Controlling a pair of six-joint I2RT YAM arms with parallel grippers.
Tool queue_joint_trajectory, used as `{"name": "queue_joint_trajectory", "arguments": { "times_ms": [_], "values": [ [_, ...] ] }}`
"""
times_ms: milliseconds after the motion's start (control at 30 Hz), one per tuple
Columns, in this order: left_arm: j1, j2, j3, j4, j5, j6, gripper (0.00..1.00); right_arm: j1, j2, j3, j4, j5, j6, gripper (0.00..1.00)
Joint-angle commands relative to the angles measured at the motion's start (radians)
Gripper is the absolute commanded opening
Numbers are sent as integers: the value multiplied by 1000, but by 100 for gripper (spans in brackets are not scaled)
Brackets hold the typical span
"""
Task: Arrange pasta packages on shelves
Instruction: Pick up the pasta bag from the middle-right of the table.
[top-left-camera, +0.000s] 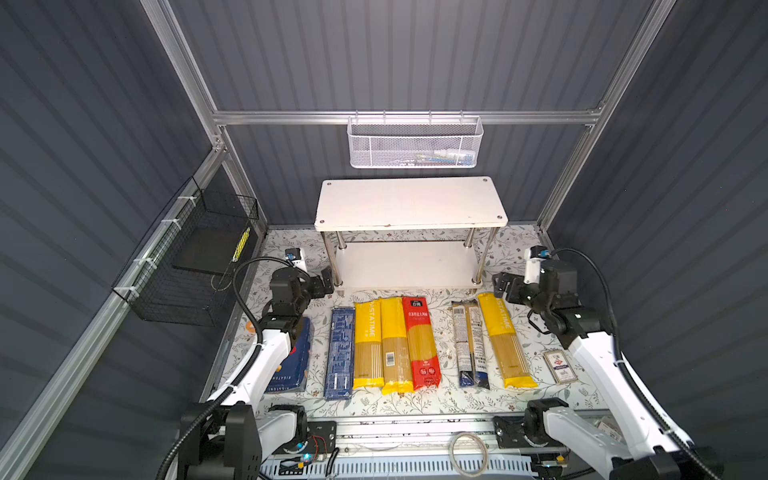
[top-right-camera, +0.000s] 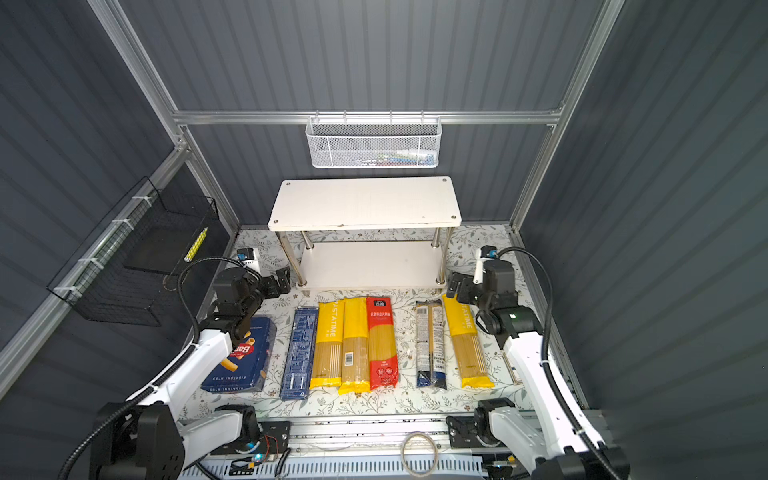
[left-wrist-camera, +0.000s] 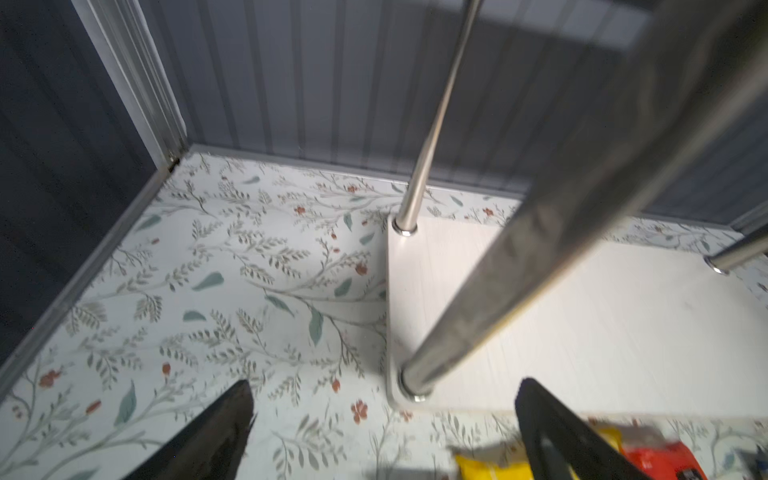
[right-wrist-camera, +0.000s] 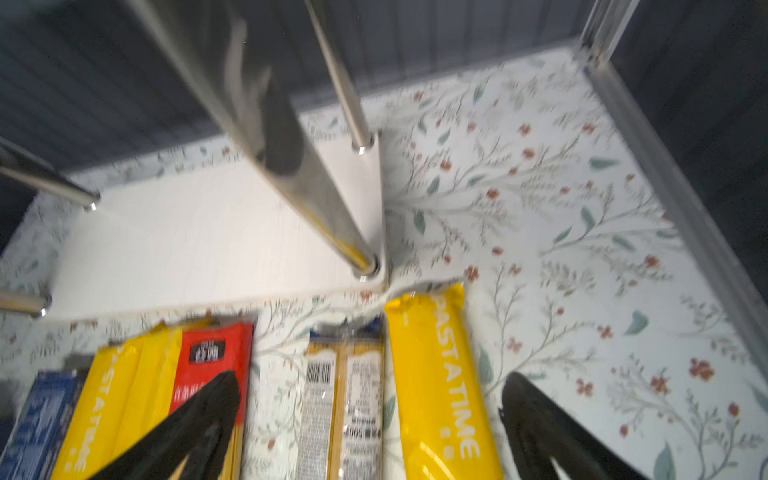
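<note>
Two pairs of black, tapering jaws are mine, and both stand spread wide with nothing between them. My left gripper (left-wrist-camera: 385, 384) hangs beside the front left chrome leg (left-wrist-camera: 519, 257) of the shelves (top-left-camera: 411, 203). My right gripper (right-wrist-camera: 372, 376) hangs by the front right leg, above the ends of a glossy yellow bag (right-wrist-camera: 436, 374) and a clear, dark-blue-tipped pack (right-wrist-camera: 345, 395). The shelves are two flat white rectangular boards joined by round, shiny tubes. The pasta packages (top-left-camera: 395, 345) lie flat, side by side, on the flowered table cover (top-left-camera: 415, 401) just in front of the rack. Besides those two packs there are a wide Barilla box (top-right-camera: 249, 370), a narrow blue box (top-left-camera: 340, 353), two more long yellow bags and a red bag (top-left-camera: 422, 340).
</note>
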Motion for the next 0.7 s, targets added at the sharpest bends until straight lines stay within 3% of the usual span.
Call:
{"name": "queue_joint_trajectory", "arguments": {
  "times_ms": [0,400,667],
  "values": [
    [-6,-60,-55,-57,41,-35,99,56,59,32,-240,62,32,99],
    [-7,-73,-105,-21,80,18,99,62,147,-80,-200,155,49,99],
    [-6,-47,-190,101,116,40,99,23,203,-102,-125,97,33,99]
  ]
}}
